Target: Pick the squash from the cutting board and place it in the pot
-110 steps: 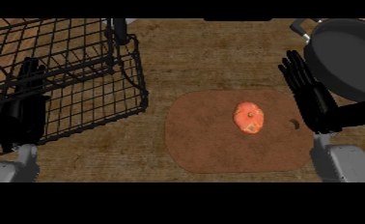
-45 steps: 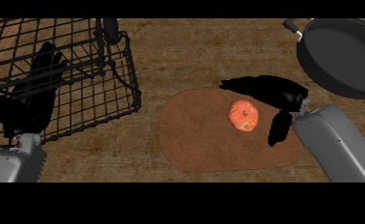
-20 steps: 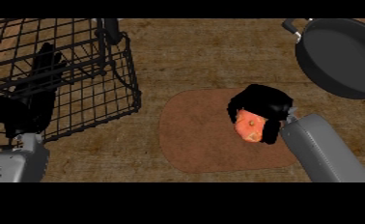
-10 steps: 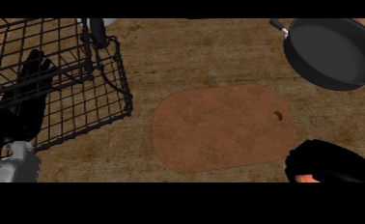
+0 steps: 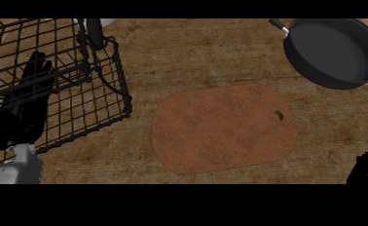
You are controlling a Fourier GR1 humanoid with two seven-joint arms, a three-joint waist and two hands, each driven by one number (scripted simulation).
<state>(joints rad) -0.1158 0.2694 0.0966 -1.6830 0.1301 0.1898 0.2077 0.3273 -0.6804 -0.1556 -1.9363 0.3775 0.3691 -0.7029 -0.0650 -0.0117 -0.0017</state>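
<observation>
The brown cutting board [image 5: 223,127] lies bare in the middle of the counter, and no squash shows anywhere in the head view. The black pot [image 5: 332,52] sits at the top right, nothing visible inside it. Only a dark sliver of my right hand [image 5: 361,169] shows at the lower right edge, right of the board; whatever it holds is out of sight. My left hand [image 5: 27,101] rests open at the far left, fingers up, beside the wire basket.
A black wire basket [image 5: 86,81] fills the upper left and reaches close to the board's left edge. A small white object [image 5: 102,22] peeks out behind it at the top. Wooden counter [image 5: 208,54] lies between basket, board and pot.
My right hand closed on the squash, lifted it off the board and drew back toward the lower right edge. The squash has now left the view. The left hand stayed put.
</observation>
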